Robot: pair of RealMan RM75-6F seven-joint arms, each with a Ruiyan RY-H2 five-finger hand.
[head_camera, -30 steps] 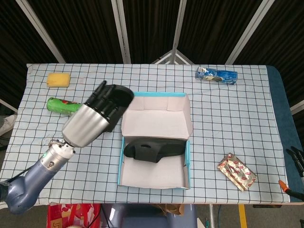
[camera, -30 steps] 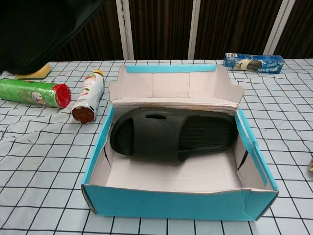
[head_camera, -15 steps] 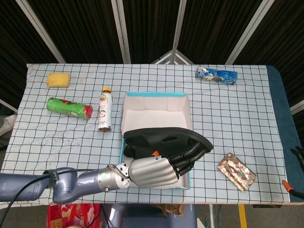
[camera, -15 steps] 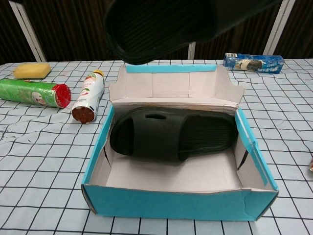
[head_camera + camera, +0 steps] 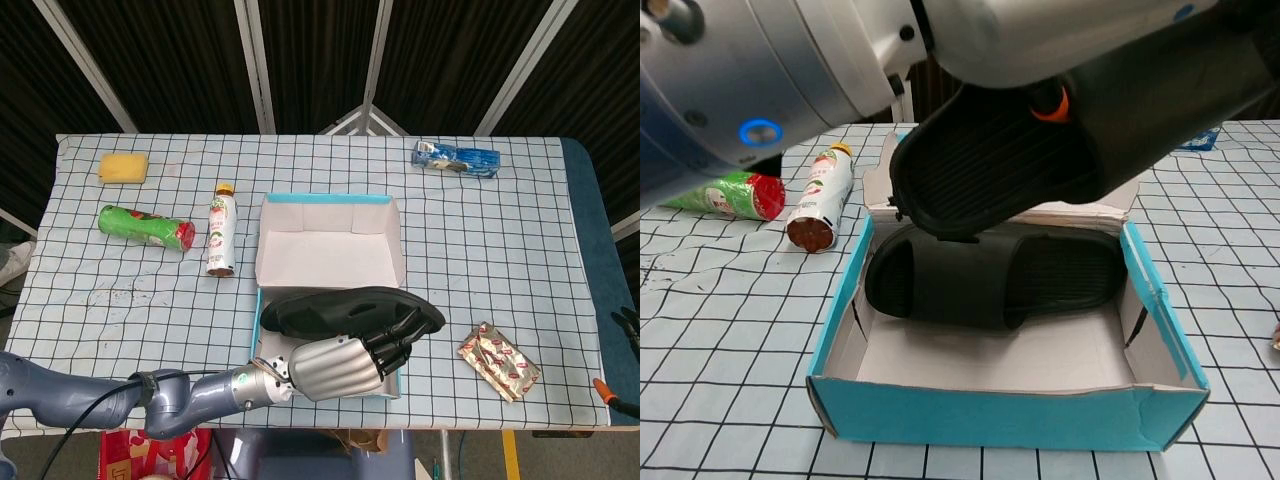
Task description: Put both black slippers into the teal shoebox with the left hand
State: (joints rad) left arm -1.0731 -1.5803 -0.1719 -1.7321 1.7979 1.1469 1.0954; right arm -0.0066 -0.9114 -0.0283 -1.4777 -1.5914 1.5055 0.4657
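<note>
**Holding the second slipper over the box**

Gripping a black slipper (image 5: pixel 350 308), the left hand (image 5: pixel 335 365) is reaching over the teal shoebox (image 5: pixel 1000 415), its dark fingers (image 5: pixel 395 345) curling around the slipper's edge. In the chest view that slipper is tilting sole-down just above the other slipper (image 5: pixel 990 275), which is lying flat inside the box. A bottle (image 5: pixel 219 230), a green can (image 5: pixel 145 226) and a yellow sponge (image 5: pixel 123 167) are sitting to the left. A blue packet (image 5: pixel 457 157) and a foil packet (image 5: pixel 498 360) are lying to the right. Only dark fingertips of the right hand (image 5: pixel 625 328) are showing at the frame edge, so its state is unclear.
</note>
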